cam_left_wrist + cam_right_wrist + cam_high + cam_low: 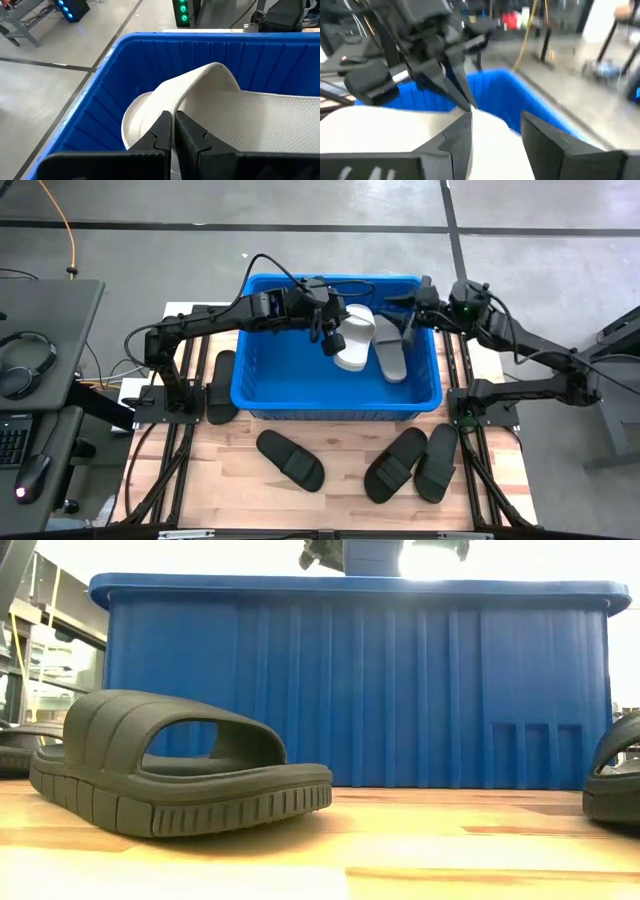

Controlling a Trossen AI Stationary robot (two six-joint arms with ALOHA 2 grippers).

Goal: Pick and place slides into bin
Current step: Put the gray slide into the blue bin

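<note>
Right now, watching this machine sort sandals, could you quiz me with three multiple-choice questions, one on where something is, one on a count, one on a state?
1. Where are the light grey slides?
A. On the floor
B. Inside the bin
C. Beside the bin on the wood

2. How many black slides lie on the table outside the bin?
A. One
B. Four
C. Seven

3. What is the left gripper doing?
A. Shut on a light grey slide
B. Open over bare table
C. Holding a black slide

Answers: 1 B, the high view shows both within the blue walls. 2 B, one at the bin's left, three in front. 3 A, the left wrist view shows its fingers pinching the pale strap.
</note>
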